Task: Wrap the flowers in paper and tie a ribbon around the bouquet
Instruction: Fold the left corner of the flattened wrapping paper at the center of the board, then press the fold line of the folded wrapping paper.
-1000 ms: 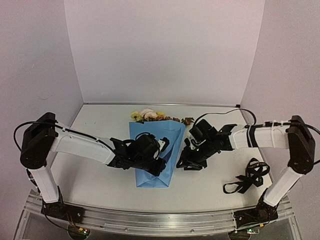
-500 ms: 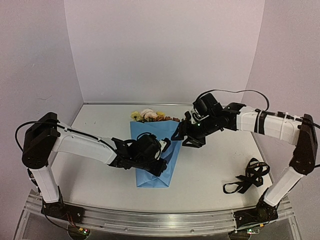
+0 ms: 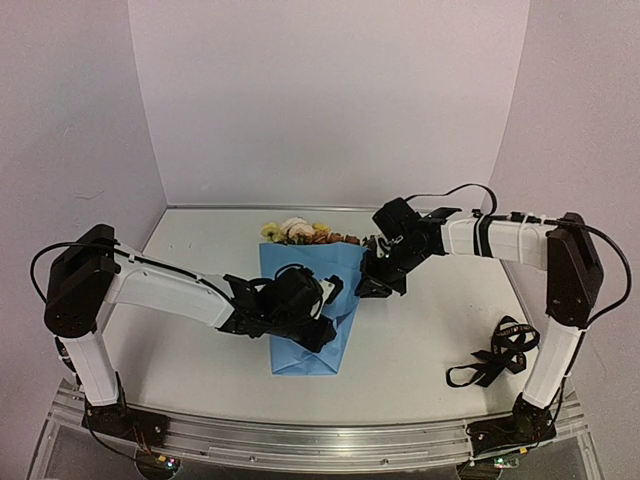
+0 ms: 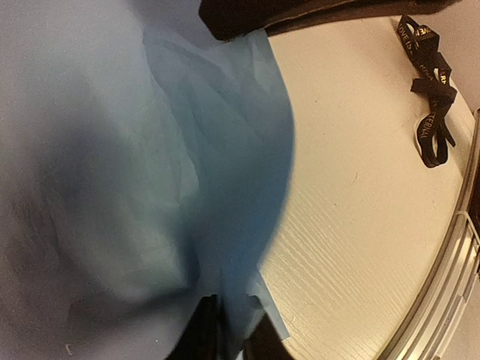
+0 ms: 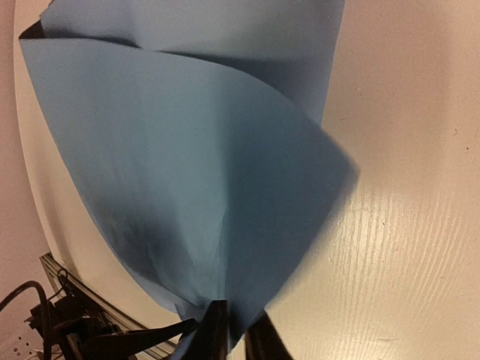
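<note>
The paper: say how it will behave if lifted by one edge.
The paper probably flops: it bows softly where the right gripper pinches it. Likely light and easily creased; it wrinkles near the left gripper.

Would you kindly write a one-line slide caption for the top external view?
Left end effector and right end effector pinch the paper around the flowers; ribbon lies aside.

Pale gold lettering runs along the ribbon (image 4: 433,79) — too small and blurred to read
</note>
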Controlling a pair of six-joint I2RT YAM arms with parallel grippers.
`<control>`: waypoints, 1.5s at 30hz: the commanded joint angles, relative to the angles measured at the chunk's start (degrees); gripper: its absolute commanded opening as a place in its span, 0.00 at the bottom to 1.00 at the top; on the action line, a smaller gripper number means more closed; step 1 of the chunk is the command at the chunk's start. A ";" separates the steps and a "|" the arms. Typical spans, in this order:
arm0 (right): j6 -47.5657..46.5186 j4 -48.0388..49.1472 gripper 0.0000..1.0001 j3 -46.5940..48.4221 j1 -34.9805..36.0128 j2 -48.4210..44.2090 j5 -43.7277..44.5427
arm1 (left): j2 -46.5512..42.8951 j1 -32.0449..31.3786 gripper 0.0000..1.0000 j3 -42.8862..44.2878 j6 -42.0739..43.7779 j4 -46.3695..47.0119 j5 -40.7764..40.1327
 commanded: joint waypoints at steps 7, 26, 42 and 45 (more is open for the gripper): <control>-4.19 0.24 0.00 0.07 -1.67 4.06 0.66 | -8.29 1.17 0.54 -2.02 -3.47 1.08 2.97; -4.14 2.26 0.00 0.39 -1.77 6.02 0.88 | -8.46 8.52 0.23 -18.40 -15.49 9.73 8.72; -5.24 -8.71 0.17 -1.17 5.30 -5.75 1.20 | -9.79 8.03 0.21 -19.21 -15.42 11.17 10.93; -4.93 -7.70 0.13 0.34 7.43 -4.41 -0.52 | -10.24 7.77 0.21 -19.18 -15.13 10.97 11.17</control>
